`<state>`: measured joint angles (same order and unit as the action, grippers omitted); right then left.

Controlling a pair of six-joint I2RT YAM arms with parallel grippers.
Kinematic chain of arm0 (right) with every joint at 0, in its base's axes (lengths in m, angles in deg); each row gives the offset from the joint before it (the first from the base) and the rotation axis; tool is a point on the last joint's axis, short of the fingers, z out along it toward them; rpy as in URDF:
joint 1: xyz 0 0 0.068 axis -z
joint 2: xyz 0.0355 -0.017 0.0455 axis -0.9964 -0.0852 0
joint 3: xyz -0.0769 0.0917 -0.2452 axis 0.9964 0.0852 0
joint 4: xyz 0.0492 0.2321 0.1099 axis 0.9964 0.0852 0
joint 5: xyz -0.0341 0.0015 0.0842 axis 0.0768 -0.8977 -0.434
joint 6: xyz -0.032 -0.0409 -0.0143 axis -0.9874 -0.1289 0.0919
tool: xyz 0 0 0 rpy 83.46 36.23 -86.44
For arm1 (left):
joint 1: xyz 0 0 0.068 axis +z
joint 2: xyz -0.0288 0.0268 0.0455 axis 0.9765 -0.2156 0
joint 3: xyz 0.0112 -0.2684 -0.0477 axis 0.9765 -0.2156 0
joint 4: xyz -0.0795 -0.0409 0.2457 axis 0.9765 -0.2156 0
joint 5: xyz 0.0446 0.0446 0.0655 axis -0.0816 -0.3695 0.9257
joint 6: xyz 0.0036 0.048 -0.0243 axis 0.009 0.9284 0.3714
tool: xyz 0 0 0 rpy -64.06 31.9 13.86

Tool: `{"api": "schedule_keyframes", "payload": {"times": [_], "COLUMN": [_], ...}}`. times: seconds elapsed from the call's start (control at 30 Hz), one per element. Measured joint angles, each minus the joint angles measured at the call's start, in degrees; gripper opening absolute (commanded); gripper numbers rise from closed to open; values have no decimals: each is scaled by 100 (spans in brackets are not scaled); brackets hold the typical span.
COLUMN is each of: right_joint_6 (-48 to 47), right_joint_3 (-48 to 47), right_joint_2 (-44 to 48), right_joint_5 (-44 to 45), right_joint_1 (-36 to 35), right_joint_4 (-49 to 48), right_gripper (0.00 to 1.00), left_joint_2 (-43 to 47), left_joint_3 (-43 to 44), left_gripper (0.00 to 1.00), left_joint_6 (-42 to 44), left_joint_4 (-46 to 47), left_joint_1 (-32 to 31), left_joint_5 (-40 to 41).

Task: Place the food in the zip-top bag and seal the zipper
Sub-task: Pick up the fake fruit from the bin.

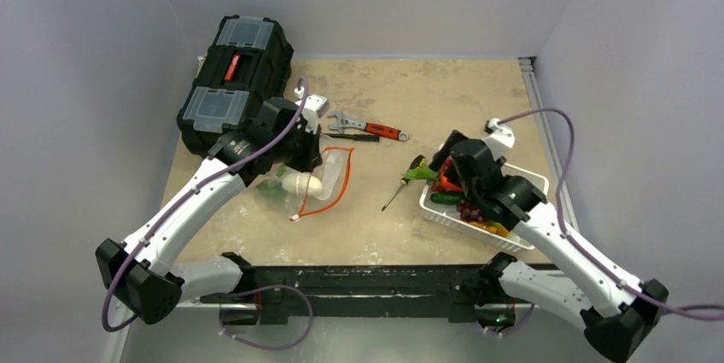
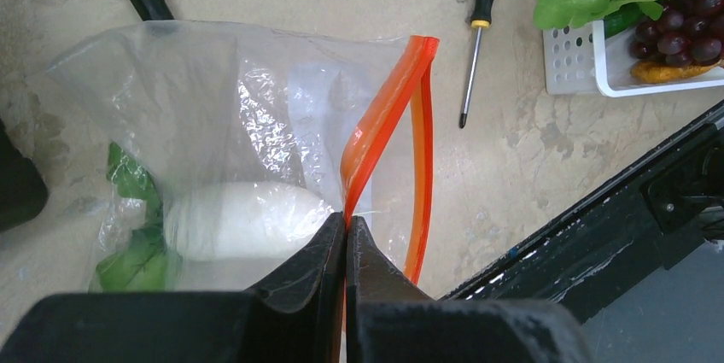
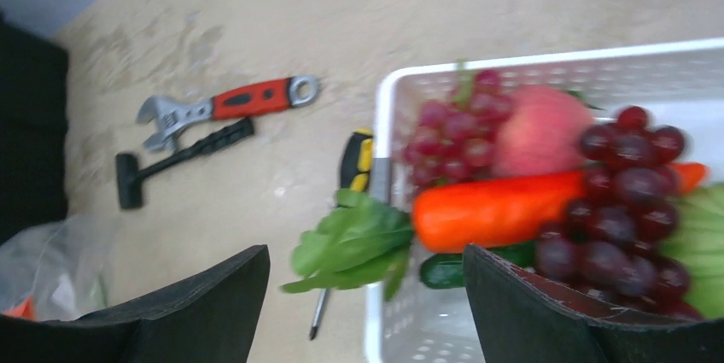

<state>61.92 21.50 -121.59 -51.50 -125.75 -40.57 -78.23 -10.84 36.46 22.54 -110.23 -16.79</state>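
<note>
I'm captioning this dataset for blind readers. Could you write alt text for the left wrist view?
The left gripper is shut on the orange-red zipper of a clear bag resting on the table, with the bag's mouth partly open. Inside lie a white radish and greens. At upper right are a screwdriver and a white basket holding grapes.

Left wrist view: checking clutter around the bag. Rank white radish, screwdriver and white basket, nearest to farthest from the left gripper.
1. White radish, in the bag, beside the left gripper.
2. Screwdriver, upper right.
3. White basket, top right corner.
</note>
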Motion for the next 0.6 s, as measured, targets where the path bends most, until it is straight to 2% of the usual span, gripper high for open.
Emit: {"api": "schedule_keyframes", "payload": {"times": [0.17, 0.43, 0.6], "right_joint_6": [529, 616, 514], "right_joint_3": [153, 350, 627], "right_joint_2": [629, 485, 210], "right_joint_5": [326, 140, -111], "right_joint_1": [859, 2175, 2516], "right_joint_4": [719, 966, 922], "right_gripper": [83, 87, 88], "left_joint_2": [-52, -66, -70], "left_joint_3": [0, 0, 0], "left_gripper": [0, 0, 0], "left_joint_6": [0, 2, 2], "left_joint_4": [-20, -20, -31], "left_joint_1": [-2, -2, -2], "left_joint_5": [0, 2, 2]}}
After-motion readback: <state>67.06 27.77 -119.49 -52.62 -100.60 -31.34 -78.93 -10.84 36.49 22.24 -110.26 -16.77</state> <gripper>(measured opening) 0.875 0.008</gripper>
